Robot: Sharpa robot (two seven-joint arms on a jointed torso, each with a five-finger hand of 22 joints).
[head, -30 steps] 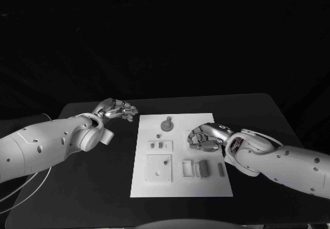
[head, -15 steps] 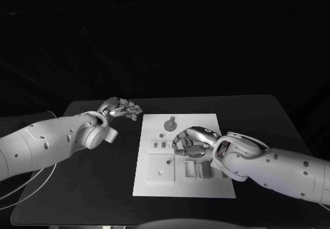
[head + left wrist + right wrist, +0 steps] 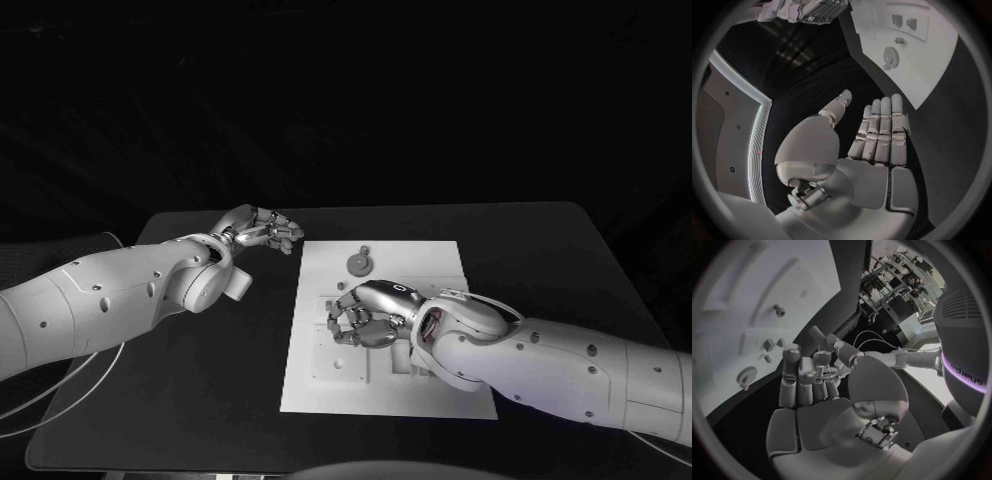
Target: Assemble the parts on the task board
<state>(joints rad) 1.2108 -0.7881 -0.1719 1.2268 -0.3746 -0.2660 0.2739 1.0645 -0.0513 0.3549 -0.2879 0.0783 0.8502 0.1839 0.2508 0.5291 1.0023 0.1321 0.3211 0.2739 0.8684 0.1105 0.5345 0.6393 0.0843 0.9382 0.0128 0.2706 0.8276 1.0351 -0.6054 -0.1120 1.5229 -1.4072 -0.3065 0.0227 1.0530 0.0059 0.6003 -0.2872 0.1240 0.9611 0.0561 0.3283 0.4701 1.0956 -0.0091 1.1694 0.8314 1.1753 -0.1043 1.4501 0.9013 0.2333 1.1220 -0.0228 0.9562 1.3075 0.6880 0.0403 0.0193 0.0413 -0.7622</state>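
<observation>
Right hand [image 3: 364, 318] hung low over the middle of the white board [image 3: 444, 254], fingers curled inward and downward; the head view did not show plainly whether anything sat between them, and the right wrist view [image 3: 811, 385] showed the fingers bent over the palm with no piece clearly in them, so I cannot tell for sure if it held a part. My reading is that the step in hand was carrying a part, most likely already gripped, over to the square plate, with assembly barely begun, since the pieces visible lay loose or in their own seats.

Just beyond the hand, toward the far edge of the board, sat a round piece [image 3: 358, 263] with a small stub, apart from the fingers. Beneath and beside the hand lay the small square pieces [image 3: 768, 344] and a square recessed plate [image 3: 326, 364] on the near left of the board; the slotted pieces on the near right were mostly hidden by the right arm.

The next move probably called for a careful descent to the square plate and a fine placing of the part, without nudging its neighbours.

Left hand [image 3: 260, 230] hovered off the board's far left corner over the black counter [image 3: 202, 380], fingers straight and together, thumb apart, holding nothing.
</observation>
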